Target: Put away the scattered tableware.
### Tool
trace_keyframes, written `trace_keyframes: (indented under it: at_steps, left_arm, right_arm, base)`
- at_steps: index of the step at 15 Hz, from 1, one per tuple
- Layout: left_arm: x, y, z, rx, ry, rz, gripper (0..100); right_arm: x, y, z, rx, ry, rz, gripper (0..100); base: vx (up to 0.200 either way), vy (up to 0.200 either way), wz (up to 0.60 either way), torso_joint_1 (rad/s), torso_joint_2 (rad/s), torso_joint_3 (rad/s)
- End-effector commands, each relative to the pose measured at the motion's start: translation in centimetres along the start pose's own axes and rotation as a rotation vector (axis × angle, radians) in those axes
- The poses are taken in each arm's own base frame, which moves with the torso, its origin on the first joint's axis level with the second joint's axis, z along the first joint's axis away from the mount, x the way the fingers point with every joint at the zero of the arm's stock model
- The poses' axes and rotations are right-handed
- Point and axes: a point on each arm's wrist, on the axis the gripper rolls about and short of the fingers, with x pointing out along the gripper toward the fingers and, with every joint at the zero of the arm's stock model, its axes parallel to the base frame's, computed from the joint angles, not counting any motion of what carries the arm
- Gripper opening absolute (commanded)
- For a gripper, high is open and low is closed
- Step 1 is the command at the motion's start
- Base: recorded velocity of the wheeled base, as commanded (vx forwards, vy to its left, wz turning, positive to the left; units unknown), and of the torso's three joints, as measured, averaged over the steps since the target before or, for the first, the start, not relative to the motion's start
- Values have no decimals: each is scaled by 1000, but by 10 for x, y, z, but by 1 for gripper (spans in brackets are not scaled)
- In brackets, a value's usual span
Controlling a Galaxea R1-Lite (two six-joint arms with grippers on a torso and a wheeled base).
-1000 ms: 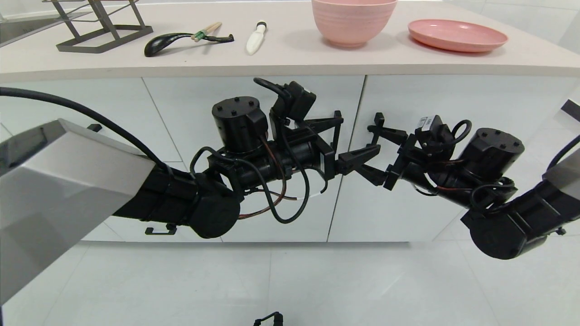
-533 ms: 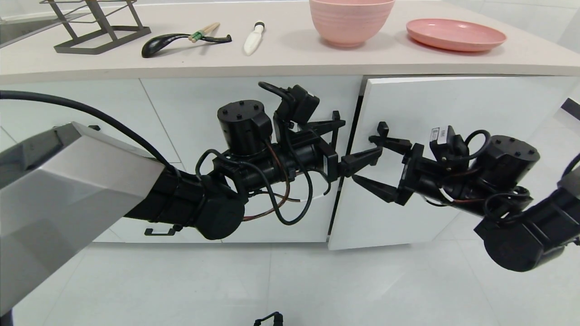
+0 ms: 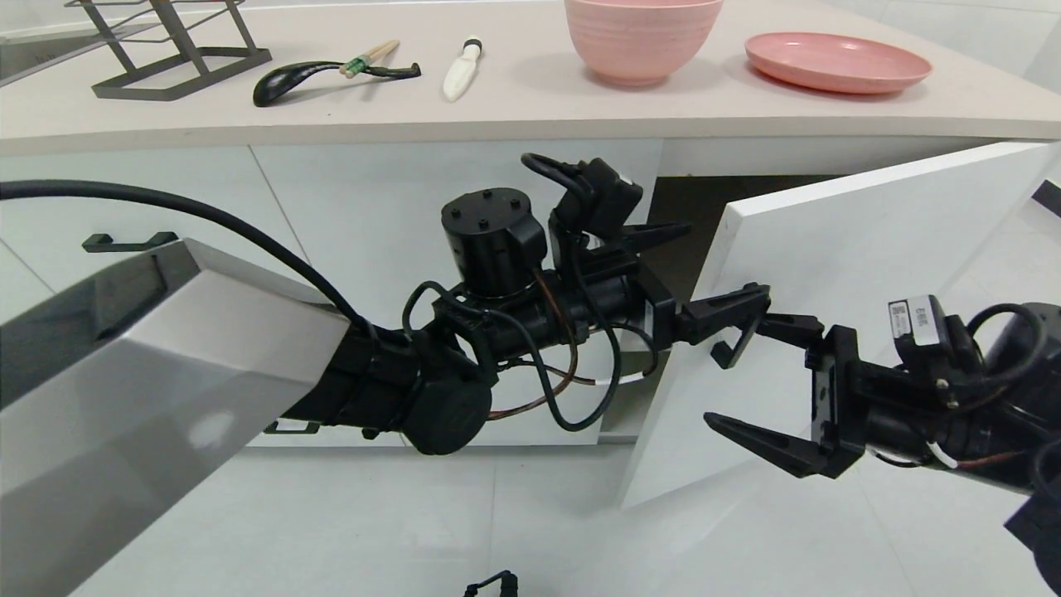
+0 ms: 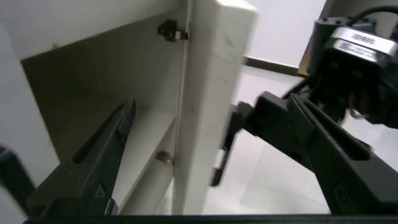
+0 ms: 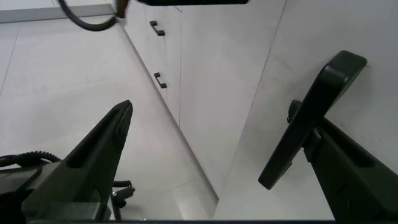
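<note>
Once shut, cabinet door (image 3: 845, 249) ajar.

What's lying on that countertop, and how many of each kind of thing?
Bowl: 1
Plate: 1
Spoon: 1
Pair of chopsticks: 1
White utensil: 1
Rack: 1
Total: 6

Right claw (image 5: 235, 84) spread wide beside white cabinet door (image 5: 379, 31)

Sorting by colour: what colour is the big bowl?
Pink; the bowl shows best in the head view.
</note>
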Motion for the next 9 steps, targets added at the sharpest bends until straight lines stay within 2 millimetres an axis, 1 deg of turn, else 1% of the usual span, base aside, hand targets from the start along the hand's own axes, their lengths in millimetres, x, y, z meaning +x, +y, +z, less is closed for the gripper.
trace_keyframes:
  at_steps: [1, 3, 4, 5, 6, 9]
  left_arm:
    - [22, -12, -13, 0, -12, -48, 100]
    - [32, -23, -17, -1, -25, -79, 100]
    - [35, -32, -20, -8, -26, -100, 100]
    - [37, -35, -21, -16, -25, -106, 100]
    - [40, -41, -28, -28, -22, -121, 100]
    - [43, -44, -33, -25, -37, -129, 100]
  right_arm:
    - [-9, 11, 9, -23, -16, 13, 100]
    - [-13, 9, 5, -21, 3, -21, 100]
    - [-23, 6, -1, -4, 37, -80, 100]
    - [-25, 6, -3, 2, 46, -90, 100]
    - [-30, 4, -7, -7, 62, -116, 100]
    - [-40, -2, -8, -8, 75, -165, 100]
  base:
    - [0, 0, 0, 0, 0, 0]
    - [0, 0, 0, 0, 0, 0]
    - [0, 0, 0, 0, 0, 0]
    - [0, 0, 0, 0, 0, 0]
    - [0, 0, 0, 0, 0, 0]
    - [0, 0, 0, 0, 0, 0]
